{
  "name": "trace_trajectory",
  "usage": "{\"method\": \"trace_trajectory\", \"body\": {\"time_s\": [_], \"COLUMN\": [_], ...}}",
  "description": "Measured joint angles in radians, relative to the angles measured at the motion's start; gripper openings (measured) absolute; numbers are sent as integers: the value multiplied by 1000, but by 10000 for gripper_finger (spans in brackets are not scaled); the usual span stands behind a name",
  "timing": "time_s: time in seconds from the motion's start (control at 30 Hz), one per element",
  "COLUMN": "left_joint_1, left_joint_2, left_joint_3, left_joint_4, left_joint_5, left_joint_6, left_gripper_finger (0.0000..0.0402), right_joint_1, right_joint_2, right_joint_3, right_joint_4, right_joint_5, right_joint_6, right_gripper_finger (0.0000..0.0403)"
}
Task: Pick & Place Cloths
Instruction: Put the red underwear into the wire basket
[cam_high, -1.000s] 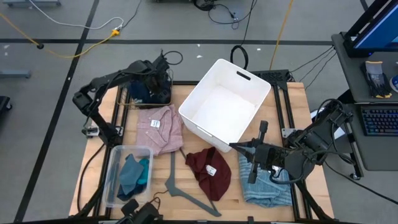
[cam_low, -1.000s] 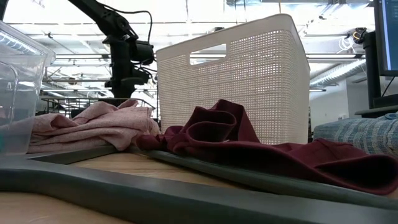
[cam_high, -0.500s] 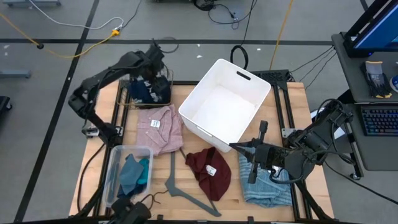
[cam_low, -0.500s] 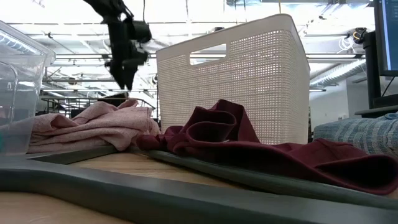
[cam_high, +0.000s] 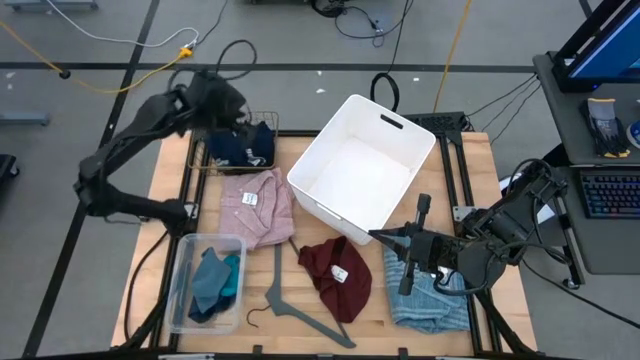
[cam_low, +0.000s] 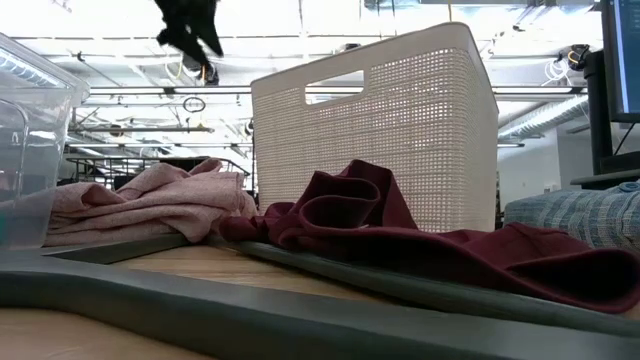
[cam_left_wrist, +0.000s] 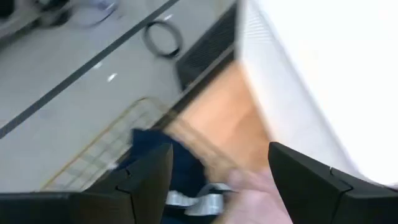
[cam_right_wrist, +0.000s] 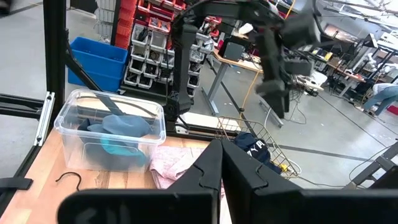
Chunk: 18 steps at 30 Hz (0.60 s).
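My left gripper (cam_high: 238, 108) hangs open in the air over the table's far left corner, above a wire basket (cam_high: 212, 160) that holds a dark navy cloth (cam_high: 243, 148); nothing lies between its fingers (cam_left_wrist: 221, 186). A pink cloth (cam_high: 258, 205) lies crumpled on the table beside the basket. A maroon cloth (cam_high: 338, 272) and a light-blue cloth (cam_high: 428, 295) lie near the front edge. Teal pieces (cam_high: 212, 280) sit in a clear tub (cam_high: 190, 250). My right gripper (cam_high: 385, 238) is shut, held level above the maroon and light-blue cloths.
A white bin (cam_high: 362, 172) stands slantwise at the table's far middle, close to the pink cloth. A grey hanger (cam_high: 295, 300) lies flat between the clear tub and the maroon cloth. Bare wood shows along the near edge.
My left gripper has risen from the wire basket, going up and toward the table's far left corner, and now points less steeply down. The navy cloth stays in the basket. My right arm has kept still.
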<state>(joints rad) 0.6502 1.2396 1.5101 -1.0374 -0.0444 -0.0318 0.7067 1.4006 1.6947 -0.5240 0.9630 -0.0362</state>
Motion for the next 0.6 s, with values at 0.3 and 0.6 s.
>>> {"method": "trace_trajectory", "body": {"time_s": [0.3,0.6], "left_joint_1": [-357,-696], "left_joint_2": [-44,28], "left_joint_3": [-1,-1], "left_joint_4": [3,127], "left_joint_5": [0,-9], "left_joint_6": [-30,-27], "left_gripper_finger": [269,269], "right_joint_1": [0,2], "right_joint_2": [0,0], "right_joint_3": [0,0], "right_joint_4": [0,-5], "right_joint_5": [0,-3], "right_joint_6": [-2,-2], "right_gripper_finger": [0,0]}}
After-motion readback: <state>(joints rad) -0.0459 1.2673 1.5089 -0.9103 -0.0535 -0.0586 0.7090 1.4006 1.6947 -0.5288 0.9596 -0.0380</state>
